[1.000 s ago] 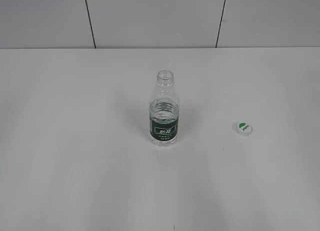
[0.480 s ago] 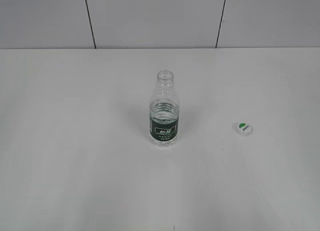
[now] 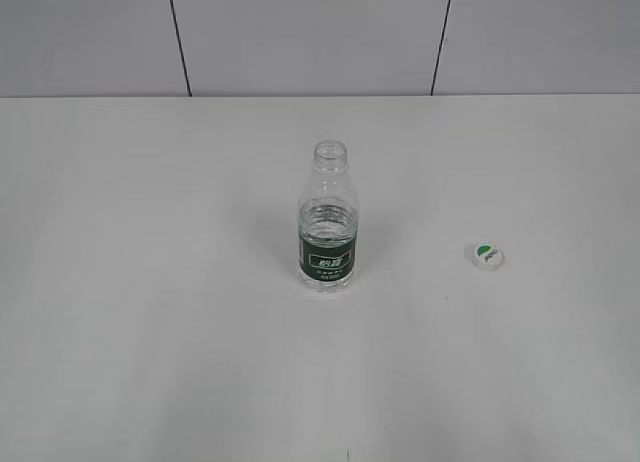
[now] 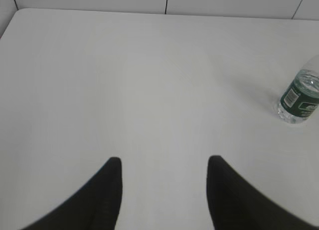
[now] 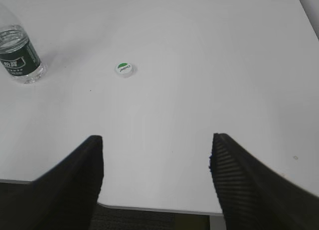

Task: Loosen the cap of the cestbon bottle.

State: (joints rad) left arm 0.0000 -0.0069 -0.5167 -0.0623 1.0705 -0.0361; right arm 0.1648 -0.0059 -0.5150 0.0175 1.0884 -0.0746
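With both the left gripper (image 4: 162,163) and right gripper (image 5: 157,140) empty and apart, you face a light, thin-walled, crushable cestbon bottle (image 3: 327,222) mid-table, best held at its label band, the cap (image 3: 485,255) already off toward the right edge.

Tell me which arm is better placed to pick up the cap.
Probably right: the cap lies ahead of the open right gripper, right of the cestbon bottle. The left wrist view does not show it.

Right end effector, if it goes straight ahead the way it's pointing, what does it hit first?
Probably nothing but bare table; the right end effector points between its open jaws, with the cap and bottle off left.
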